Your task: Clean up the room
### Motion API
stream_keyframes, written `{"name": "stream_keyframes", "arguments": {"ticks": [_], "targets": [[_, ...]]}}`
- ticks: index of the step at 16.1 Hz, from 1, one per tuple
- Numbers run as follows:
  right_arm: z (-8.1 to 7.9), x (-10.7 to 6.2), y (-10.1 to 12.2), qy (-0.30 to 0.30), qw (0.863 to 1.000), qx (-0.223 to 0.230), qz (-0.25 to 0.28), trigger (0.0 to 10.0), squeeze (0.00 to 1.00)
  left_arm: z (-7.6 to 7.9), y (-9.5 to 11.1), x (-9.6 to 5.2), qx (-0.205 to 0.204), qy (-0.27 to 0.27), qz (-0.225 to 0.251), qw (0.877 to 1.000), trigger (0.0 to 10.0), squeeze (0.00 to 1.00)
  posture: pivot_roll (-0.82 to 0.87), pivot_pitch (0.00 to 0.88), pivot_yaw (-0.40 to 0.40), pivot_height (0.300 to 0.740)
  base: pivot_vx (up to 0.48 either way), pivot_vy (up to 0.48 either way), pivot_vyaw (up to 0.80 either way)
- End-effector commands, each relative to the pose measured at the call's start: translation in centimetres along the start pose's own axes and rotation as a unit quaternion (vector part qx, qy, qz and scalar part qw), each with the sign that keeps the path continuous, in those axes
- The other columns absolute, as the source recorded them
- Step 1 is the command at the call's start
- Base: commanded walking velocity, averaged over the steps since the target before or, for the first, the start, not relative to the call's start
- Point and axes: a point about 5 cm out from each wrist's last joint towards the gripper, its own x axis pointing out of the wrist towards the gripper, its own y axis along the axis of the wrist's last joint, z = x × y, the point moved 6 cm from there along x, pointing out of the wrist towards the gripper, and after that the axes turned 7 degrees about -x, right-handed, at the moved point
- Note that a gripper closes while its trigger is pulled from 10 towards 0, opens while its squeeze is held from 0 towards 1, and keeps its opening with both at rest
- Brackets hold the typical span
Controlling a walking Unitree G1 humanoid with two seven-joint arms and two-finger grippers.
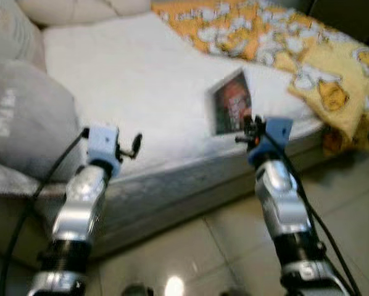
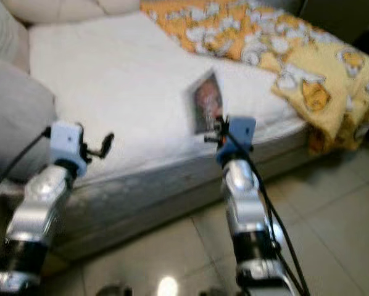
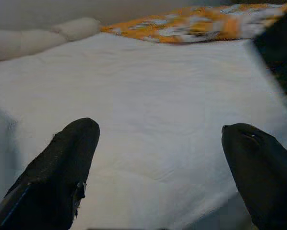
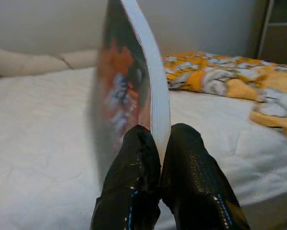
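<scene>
White page edges face right tool.

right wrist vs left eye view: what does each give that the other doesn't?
Right wrist: the right gripper shut on the book, fingers pinching its lower edge, white page edges visible, book upright. Left eye: both silver arms, the left gripper over the mattress edge, a grey pillow, the tiled floor. Both: the white mattress, the yellow blanket, the book's cover.
</scene>
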Motion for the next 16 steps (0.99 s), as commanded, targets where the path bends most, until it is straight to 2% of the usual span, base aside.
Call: {"name": "stream_keyframes", "arguments": {"ticks": [1, 4, 16], "targets": [[0.33, 0.29, 1.23, -0.009, 1.000, 0.007, 0.020, 10.0, 0.00, -0.41, 0.36, 0.09, 0.006, 0.003, 0.002, 1.000, 10.0, 0.65, 0.03, 0.000, -0.003, 0.740, 0.000, 0.000, 0.00], [0.42, 0.39, 1.27, -0.011, 1.000, 0.006, 0.019, 10.0, 0.00, -0.36, 0.55, 0.12, 0.001, -0.001, 0.007, 1.000, 10.0, 0.65, 0.03, 0.000, -0.002, 0.740, 0.000, 0.000, 0.00], [0.68, 0.85, 1.25, -0.019, 1.000, 0.006, 0.015, 10.0, 0.00, -0.66, 0.77, 0.47, -0.001, 0.002, 0.004, 1.000, 10.0, 0.65, 0.03, 0.000, 0.004, 0.740, 0.289, 0.000, 0.00]]}}
